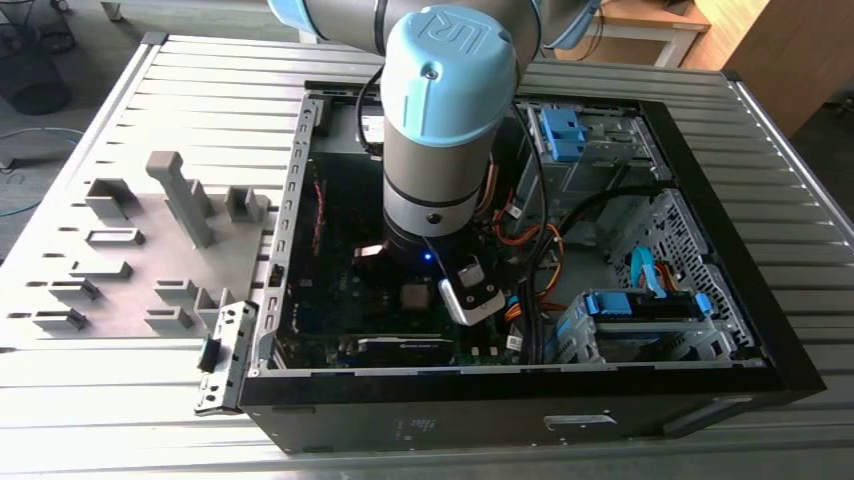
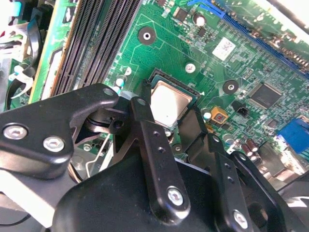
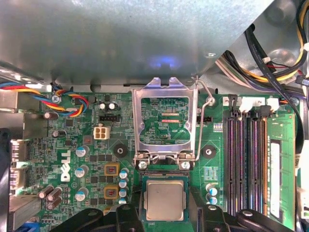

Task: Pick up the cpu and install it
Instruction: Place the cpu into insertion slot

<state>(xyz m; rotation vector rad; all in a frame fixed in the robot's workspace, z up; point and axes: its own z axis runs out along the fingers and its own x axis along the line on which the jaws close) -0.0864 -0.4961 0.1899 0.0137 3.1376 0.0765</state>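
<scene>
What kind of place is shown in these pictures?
Probably a robotics lab bench: an open computer case on a slatted metal table, grey holder blocks beside it, a robot arm reaching in.

Silver-grey arm (image 1: 430, 160), pale blue caps (image 1: 454, 45), black screw-studded tool (image 2: 169, 113)

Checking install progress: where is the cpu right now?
In both wrist views the cpu lies in the motherboard socket, next to the open metal retention frame, near the memory slots.
</scene>
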